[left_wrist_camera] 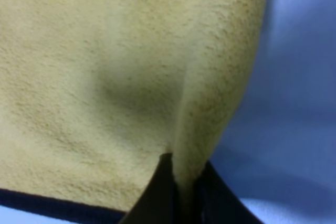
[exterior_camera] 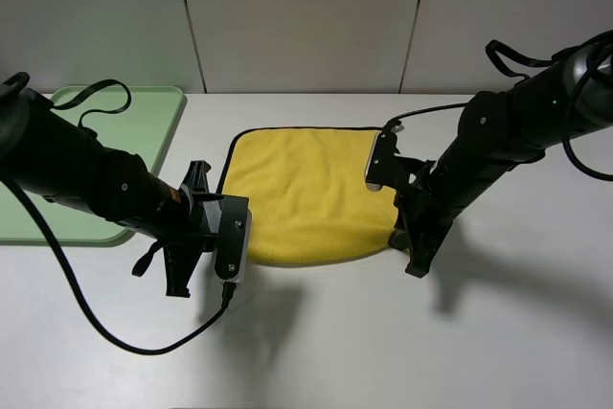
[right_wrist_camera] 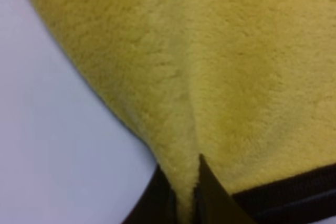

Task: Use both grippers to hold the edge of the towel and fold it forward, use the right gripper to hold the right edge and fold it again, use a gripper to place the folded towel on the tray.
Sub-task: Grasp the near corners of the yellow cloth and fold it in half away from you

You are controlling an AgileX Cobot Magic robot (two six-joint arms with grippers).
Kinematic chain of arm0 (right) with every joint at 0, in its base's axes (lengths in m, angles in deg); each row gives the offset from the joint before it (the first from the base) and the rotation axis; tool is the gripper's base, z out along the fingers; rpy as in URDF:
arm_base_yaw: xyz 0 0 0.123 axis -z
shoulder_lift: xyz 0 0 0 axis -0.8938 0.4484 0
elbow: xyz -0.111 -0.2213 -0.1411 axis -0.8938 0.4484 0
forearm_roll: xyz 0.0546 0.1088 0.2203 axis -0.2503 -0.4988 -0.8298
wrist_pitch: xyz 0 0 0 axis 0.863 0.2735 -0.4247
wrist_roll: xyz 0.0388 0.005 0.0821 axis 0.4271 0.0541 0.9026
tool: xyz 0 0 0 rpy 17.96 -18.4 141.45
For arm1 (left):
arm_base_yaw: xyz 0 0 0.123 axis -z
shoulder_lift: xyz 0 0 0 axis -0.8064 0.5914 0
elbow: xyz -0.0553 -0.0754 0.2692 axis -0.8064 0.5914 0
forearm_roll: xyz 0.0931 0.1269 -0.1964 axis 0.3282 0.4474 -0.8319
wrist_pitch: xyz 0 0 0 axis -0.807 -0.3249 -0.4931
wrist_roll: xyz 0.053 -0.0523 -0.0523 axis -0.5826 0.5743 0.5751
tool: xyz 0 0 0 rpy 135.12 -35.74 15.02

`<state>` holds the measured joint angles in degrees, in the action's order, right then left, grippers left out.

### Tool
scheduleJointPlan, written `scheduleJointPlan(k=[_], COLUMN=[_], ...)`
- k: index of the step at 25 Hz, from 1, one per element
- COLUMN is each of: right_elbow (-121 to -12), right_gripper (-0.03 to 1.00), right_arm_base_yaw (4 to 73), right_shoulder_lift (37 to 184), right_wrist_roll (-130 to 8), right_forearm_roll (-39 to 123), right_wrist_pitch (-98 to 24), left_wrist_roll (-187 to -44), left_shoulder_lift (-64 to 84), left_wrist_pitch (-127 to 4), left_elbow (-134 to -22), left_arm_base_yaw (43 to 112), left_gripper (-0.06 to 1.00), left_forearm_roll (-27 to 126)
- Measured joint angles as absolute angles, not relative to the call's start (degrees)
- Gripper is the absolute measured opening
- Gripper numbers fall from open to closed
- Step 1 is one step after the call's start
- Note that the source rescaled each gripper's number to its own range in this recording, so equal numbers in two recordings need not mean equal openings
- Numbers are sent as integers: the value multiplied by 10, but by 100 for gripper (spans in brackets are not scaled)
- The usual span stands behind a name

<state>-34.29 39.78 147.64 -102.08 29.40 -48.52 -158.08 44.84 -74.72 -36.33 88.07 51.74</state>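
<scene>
The yellow towel [exterior_camera: 306, 189] lies flat in the middle of the white table, black trim along its far edge. My left gripper [exterior_camera: 238, 257] is at its near left corner, my right gripper [exterior_camera: 403, 240] at its near right corner. In the left wrist view the left gripper [left_wrist_camera: 184, 195] is shut on a raised ridge of the towel [left_wrist_camera: 105, 77] beside the black trim. In the right wrist view the right gripper [right_wrist_camera: 186, 200] pinches a similar fold of the towel [right_wrist_camera: 247, 77]. The pale green tray [exterior_camera: 144, 122] sits at the far left, partly behind the left arm.
A black cable [exterior_camera: 115, 332] loops over the table in front of the left arm. The grey panelled wall [exterior_camera: 306, 16] stands behind the table's far edge. Bare white table [exterior_camera: 335, 342] stretches in front of the towel.
</scene>
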Motion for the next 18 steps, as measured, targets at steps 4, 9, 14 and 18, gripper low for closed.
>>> scheduleJointPlan(k=[4, 9, 14, 18], right_elbow=[-339, -336, -336, -336], right_gripper=[0, 0, 0, 0], right_arm_base_yaw=[398, 398, 398, 398], right_shoulder_lift=[1459, 1412, 1364, 1320], right_wrist_roll=[-1018, -979, -942, -918], right_forearm_roll=[304, 306, 307, 311], right_wrist_pitch=[-516, -542, -582, -618], left_wrist_roll=[-1581, -1581, -1581, -1580], left_shoulder_lift=[437, 381, 303, 245], left_wrist_pitch=[-734, -705, -645, -604], left_elbow=[-363, -361, -361, -361], left_arm_base_yaw=[881, 881, 881, 881], left_gripper=[0, 0, 0, 0], left_forearm_roll=[517, 517, 517, 518])
